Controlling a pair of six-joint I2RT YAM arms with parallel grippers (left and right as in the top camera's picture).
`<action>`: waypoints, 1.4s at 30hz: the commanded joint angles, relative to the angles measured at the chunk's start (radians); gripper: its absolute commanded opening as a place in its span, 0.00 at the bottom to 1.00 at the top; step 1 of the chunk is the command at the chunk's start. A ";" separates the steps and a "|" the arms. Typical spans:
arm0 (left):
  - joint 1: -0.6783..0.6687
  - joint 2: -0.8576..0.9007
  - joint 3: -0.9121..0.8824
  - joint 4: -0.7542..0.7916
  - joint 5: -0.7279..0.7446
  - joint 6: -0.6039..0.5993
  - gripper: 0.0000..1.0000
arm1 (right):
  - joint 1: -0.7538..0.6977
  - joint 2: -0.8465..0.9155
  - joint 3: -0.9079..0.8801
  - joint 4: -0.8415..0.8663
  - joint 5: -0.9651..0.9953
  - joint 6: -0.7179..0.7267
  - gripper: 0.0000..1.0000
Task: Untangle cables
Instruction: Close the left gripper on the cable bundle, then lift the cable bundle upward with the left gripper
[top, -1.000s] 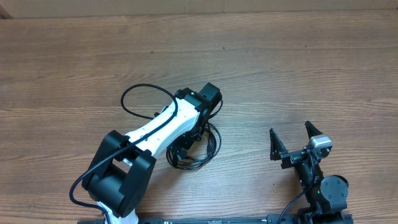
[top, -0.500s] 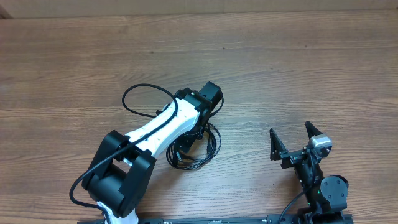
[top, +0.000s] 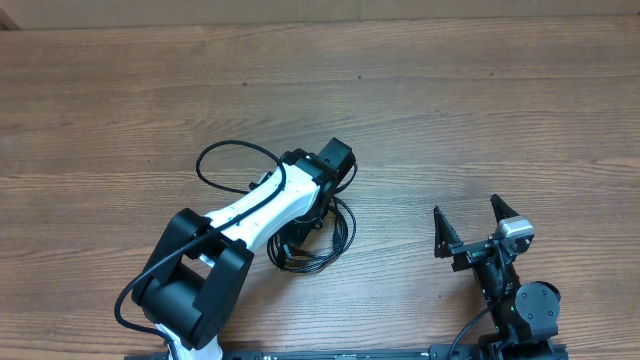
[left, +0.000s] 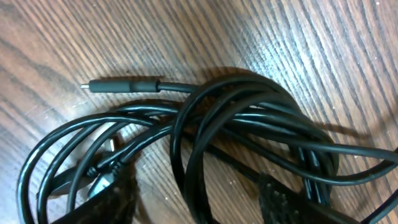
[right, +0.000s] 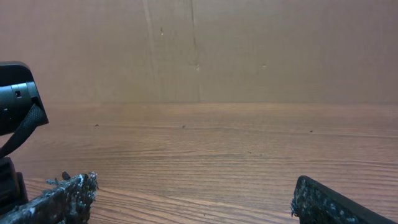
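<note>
The cables (top: 335, 238) lie in one tangled bundle on the wooden bench (top: 450, 100), a little left of the middle, and they are partly hidden under the left arm in the overhead view. The left gripper (left: 196, 205) is low over this bundle. Its two fingers (left: 112, 199) are apart, one on each side of several black loops, and I cannot tell if they touch any strand. In the left wrist view the loops cross over each other many times, and one small plug (left: 115, 86) sticks out to the left and lies flat on the wood. The right gripper (top: 466, 206) is well apart from the cables, near the right front edge of the bench. Its fingers (right: 62, 196) are spread wide and nothing is between them.
</note>
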 joint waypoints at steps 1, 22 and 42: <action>-0.003 0.012 -0.012 0.009 -0.031 0.012 0.56 | -0.004 -0.008 -0.010 0.003 0.007 0.000 1.00; -0.010 0.012 -0.012 0.035 -0.047 0.013 0.06 | -0.004 -0.008 -0.010 0.003 0.007 0.000 1.00; 0.031 0.004 0.447 -0.126 0.119 1.469 0.04 | -0.004 -0.008 -0.010 0.003 0.007 0.000 1.00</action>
